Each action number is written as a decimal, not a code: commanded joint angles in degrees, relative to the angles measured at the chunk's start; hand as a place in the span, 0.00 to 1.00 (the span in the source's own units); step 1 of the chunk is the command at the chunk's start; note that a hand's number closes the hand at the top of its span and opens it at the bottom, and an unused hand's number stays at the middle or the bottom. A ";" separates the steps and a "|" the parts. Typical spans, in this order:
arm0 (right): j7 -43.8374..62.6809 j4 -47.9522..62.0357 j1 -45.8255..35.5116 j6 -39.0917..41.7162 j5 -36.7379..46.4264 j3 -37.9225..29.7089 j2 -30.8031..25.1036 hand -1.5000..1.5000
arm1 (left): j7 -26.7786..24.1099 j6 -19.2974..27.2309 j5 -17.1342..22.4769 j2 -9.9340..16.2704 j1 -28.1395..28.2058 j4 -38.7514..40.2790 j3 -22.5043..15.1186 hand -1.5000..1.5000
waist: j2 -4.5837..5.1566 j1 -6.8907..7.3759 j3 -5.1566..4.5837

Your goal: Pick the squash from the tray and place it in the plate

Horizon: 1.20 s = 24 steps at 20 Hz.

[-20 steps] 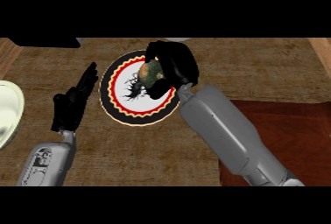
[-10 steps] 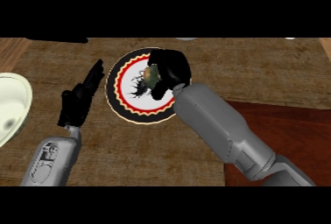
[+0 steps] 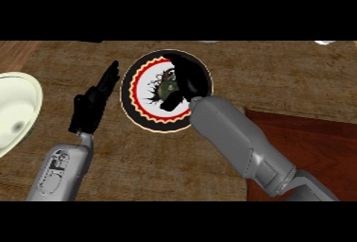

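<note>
- Over the plate [image 3: 143, 118] at upper centre, my right hand [image 3: 190, 80] curls round the squash [image 3: 167, 89], which sits low against the plate's face.
- Since a moment ago that hand has sunk closer; release looks next.
- At the frame's left, my left hand [image 3: 94, 104] rests with straight fingers above the counter [image 3: 279, 75].

I'm working in a kitchen: a wood-grain desk [image 3: 293, 75], a patterned plate [image 3: 143, 106] at 12 o'clock, a cream bowl [image 3: 14, 111] at 9.
</note>
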 commanded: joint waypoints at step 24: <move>-24.15 -12.68 18.01 3.40 -19.77 -21.70 -15.01 0.00 | 1.61 1.38 -0.03 1.06 7.89 -7.24 3.18 0.50 | -1.93 -7.05 0.00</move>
